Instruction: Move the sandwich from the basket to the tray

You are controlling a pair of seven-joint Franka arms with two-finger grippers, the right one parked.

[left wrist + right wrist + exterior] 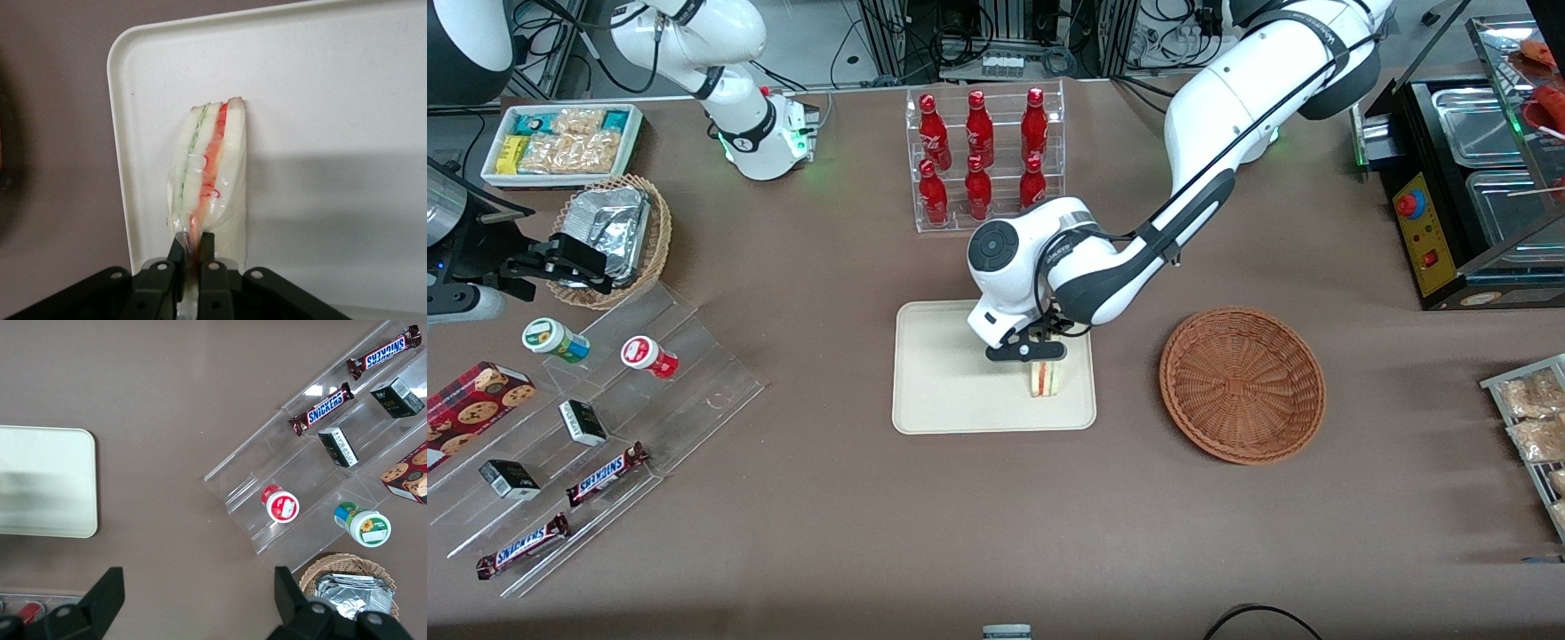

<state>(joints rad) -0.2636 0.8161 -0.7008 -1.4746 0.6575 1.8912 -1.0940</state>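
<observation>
In your front view the arm's wrist hides the upper part of the sandwich (pixel 1046 380); the wrist view cuts it off where the fingers (pixel 207 257) meet it. The working arm reaches in from its end of the surface, wrist bent down over the tray (pixel 943 391). Your gripper (pixel 1040 354) pinches the sandwich's wrapped edge, fingers narrow. The sandwich stands on edge on the tray near the rim facing the basket (pixel 1242 384), long axis running away from the fingers.
</observation>
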